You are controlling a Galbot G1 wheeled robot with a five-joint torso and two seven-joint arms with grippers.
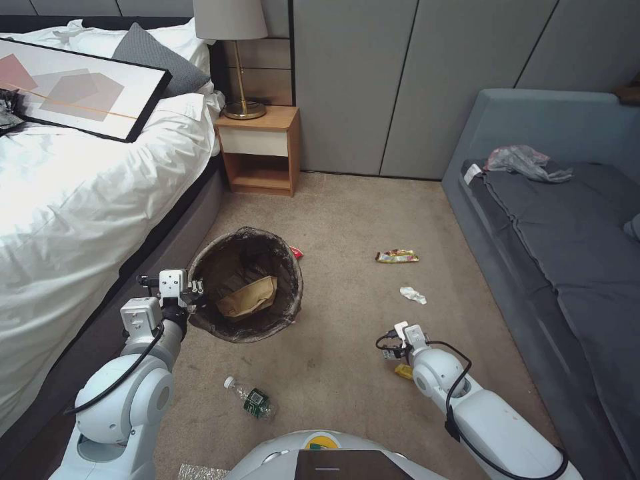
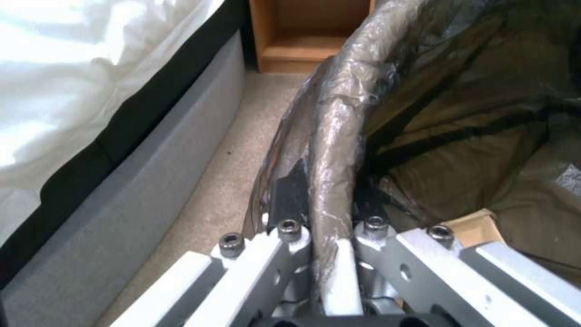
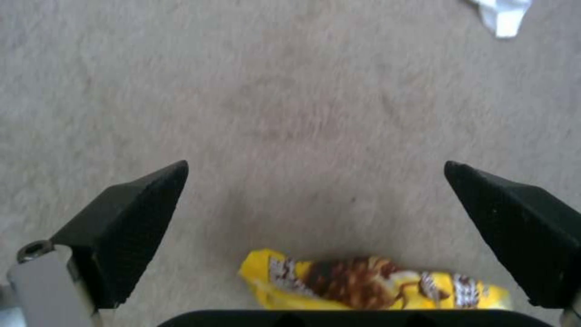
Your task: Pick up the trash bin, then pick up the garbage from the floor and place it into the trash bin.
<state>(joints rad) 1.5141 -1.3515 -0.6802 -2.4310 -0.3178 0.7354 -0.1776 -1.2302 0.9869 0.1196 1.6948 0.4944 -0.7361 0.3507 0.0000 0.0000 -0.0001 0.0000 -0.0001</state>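
While my left claw [image 2: 327,227] pinches the trash bin [image 1: 245,283] rim beside the bed [image 1: 87,193], my right claw [image 3: 315,213] hangs spread above a yellow wrapper [image 3: 369,284]; every floor scrap remains, I judge

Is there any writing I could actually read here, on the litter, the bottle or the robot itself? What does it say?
No text can be read.
Yellow snack wrapper under the right claw: printed lettering, too blurred.
Bottle on the carpet: green label with a code-like square, too small.
Multicoloured wrapper: print too small.
Yellow-and-green badge on the robot's body: unreadable.
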